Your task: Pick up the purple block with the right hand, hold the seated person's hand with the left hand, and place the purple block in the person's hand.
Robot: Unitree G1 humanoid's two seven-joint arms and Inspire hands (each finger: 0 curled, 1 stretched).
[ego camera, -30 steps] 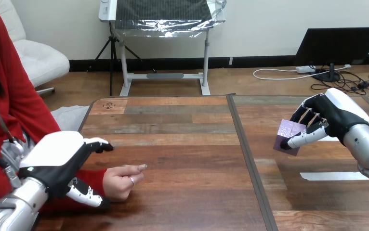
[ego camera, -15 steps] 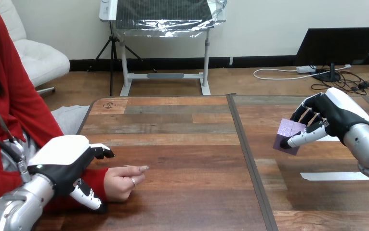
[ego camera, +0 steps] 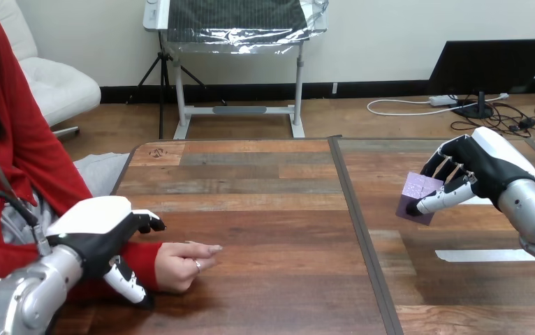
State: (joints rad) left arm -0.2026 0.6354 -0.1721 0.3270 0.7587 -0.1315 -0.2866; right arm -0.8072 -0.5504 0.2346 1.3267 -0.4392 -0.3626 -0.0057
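The purple block (ego camera: 417, 196) hangs a little above the right half of the table (ego camera: 272, 209). My right hand (ego camera: 478, 171) is shut on it, fingers behind its far side and the thumb along its near side. The person's hand (ego camera: 181, 265) rests on the table at the lower left, loosely curled, fingers pointing right. My left hand (ego camera: 97, 234) arches over the red-sleeved wrist just behind it. Its fingers (ego camera: 149, 222) lie on the far side and its thumb (ego camera: 128, 283) on the near side, spread apart and not closed round the wrist.
A dark seam (ego camera: 362, 230) runs front to back between the table's two halves. A white strip (ego camera: 485, 255) lies flat on the right half, below the held block. The person's torso fills the left edge.
My left hand has slid slightly right and settled lower over the person's wrist. The person's fingers have stretched out a little. My right hand and the block have stayed put.
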